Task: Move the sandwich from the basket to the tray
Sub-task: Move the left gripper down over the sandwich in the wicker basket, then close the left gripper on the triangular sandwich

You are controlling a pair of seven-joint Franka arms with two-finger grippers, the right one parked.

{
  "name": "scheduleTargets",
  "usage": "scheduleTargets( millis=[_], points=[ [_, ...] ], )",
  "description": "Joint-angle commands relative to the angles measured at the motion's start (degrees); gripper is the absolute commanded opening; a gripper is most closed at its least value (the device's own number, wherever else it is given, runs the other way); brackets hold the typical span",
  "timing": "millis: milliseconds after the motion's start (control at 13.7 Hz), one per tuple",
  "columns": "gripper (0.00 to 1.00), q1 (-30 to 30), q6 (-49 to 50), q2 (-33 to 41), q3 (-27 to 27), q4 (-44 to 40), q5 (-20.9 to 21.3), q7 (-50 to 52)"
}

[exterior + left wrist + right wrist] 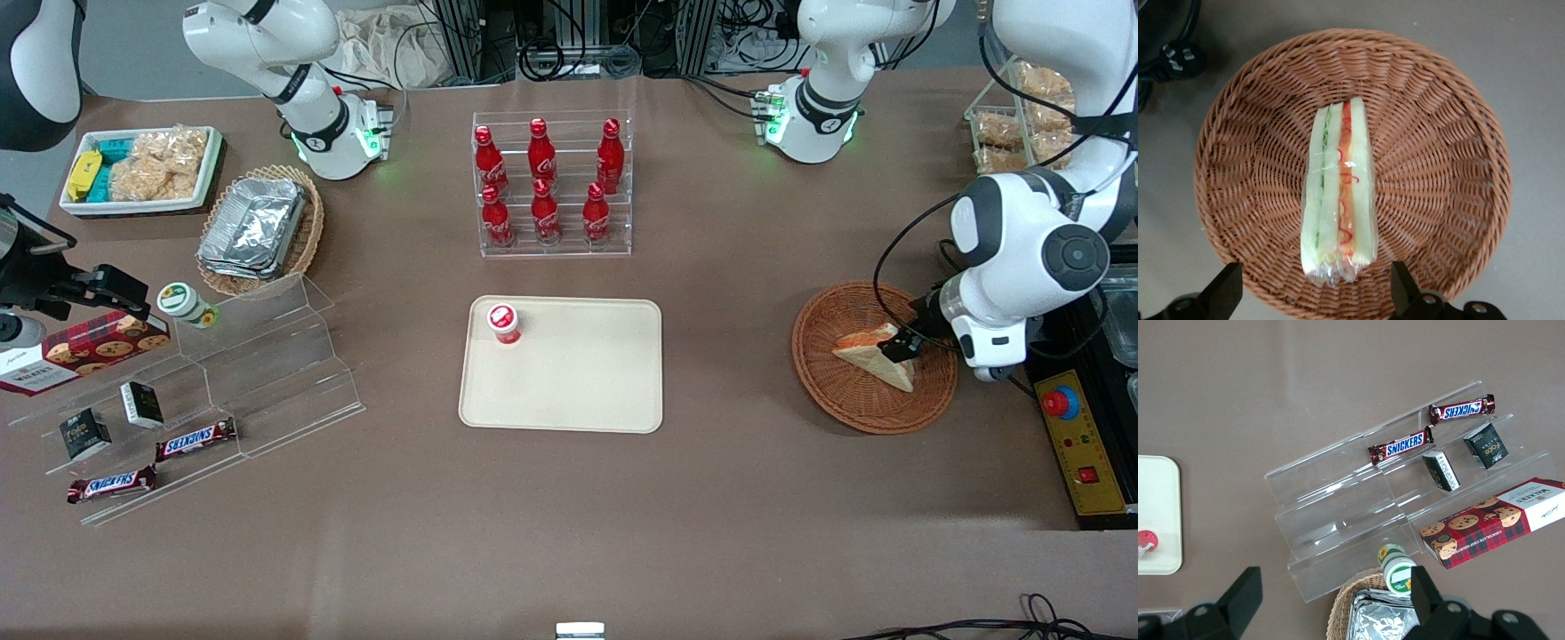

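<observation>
One sandwich [1338, 193] lies in the basket [1451, 120] beneath the spread claw [1317, 293]; a red-capped cup [504, 323] stands on the tray [578, 382].

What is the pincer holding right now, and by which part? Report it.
Nothing. The pincer hangs open above the sandwich in the basket, its fingers wide of the wedge.
</observation>
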State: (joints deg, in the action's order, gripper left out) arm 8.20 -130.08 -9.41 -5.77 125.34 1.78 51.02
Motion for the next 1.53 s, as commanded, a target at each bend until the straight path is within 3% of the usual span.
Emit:
scheduleTargets(
  millis=[0,729,875,1021,1094,1167,1312,1458],
  points=[
    [1.00,0.2,-2.6,-1.0,-0.2,0.8,0.6,4.4],
    [0.97,0.2,-6.1,-7.6,-0.1,0.1,1.2,5.9],
    [0.71,0.2,-6.8,-8.0,0.5,-0.1,2.4,8.3],
    [0.36,0.2,-6.9,-8.7,0.7,-0.5,3.9,10.5],
    [0.11,0.2,-6.9,-8.8,0.7,-1.1,3.9,11.8],
    [0.00,0.2,-6.8,-8.7,0.7,-1.5,4.0,14.1],
    [0.00,0.2,-5.0,-8.5,0.5,-4.7,3.9,16.6],
    [0.00,-0.1,6.4,-8.3,0.2,-12.3,3.8,15.3]
  ],
)
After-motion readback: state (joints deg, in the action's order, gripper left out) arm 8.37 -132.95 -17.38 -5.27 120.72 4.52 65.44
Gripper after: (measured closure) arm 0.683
